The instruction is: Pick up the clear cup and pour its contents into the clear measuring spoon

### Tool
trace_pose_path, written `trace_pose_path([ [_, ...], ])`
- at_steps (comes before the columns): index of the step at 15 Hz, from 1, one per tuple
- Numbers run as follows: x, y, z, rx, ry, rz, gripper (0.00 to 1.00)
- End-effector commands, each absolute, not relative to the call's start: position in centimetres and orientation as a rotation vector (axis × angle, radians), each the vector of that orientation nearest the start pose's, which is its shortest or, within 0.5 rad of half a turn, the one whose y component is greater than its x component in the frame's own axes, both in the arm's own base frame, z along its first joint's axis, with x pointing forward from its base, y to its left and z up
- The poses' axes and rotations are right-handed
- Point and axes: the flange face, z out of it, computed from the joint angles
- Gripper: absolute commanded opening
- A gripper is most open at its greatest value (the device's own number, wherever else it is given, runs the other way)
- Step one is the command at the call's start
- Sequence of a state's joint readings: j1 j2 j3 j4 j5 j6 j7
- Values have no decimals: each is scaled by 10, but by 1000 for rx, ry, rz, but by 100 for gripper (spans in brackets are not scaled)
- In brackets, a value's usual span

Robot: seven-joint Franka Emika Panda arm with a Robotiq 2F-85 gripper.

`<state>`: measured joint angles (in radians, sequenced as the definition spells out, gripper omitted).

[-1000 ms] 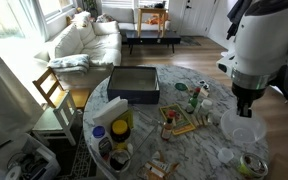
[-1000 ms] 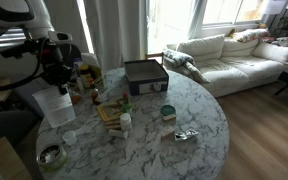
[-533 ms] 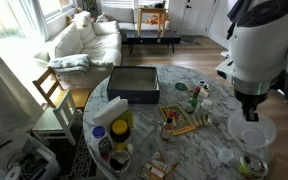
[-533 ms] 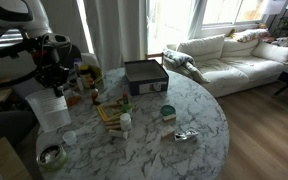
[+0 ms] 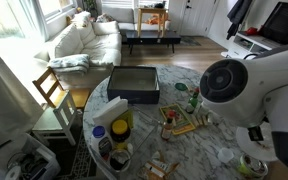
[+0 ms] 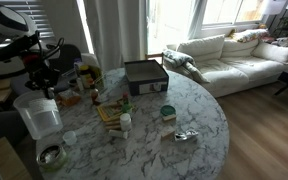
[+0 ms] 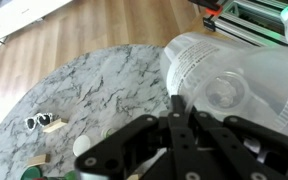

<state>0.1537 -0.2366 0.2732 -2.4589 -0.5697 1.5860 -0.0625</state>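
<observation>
The clear cup (image 6: pixel 40 116) is a wide whitish-translucent plastic cup. It hangs in the air off the table's near-left edge. My gripper (image 6: pixel 42 92) is shut on its rim from above. In the wrist view the cup (image 7: pixel 234 75) lies tilted on its side at the upper right, and the gripper (image 7: pixel 179 102) pinches its wall. A small whitish round piece (image 6: pixel 69 137), perhaps the clear measuring spoon, sits on the marble table (image 6: pixel 184 160); it also shows in the wrist view (image 7: pixel 82 146). In an exterior view my arm (image 5: pixel 239 90) hides the cup.
A dark box (image 6: pixel 144 75) stands at the table's far side and shows again (image 5: pixel 134 85). A dark jar with yellow lid (image 5: pixel 121 124), bottles (image 5: pixel 194 98), a green lid (image 6: pixel 167 112), a tin bowl (image 6: pixel 51 155) and sunglasses (image 7: pixel 39 122) lie about.
The gripper has moved the raised cup a little sideways, tilting it. The arm now blocks the cup in an exterior view.
</observation>
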Motion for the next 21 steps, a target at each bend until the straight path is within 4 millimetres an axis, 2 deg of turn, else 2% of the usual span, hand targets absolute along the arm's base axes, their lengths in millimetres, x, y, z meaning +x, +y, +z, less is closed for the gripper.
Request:
trace_pose_path([
  [1, 369, 107, 363, 2207, 767, -653, 4],
  [4, 372, 108, 359, 2196, 764, -658, 4],
  [5, 372, 108, 360, 2196, 763, -656, 1],
  [10, 369, 102, 319, 2161, 597, -687, 1],
  [14, 366, 108, 289, 2106, 487, -671, 1],
  [21, 363, 114, 258, 2000, 400, -630, 1],
])
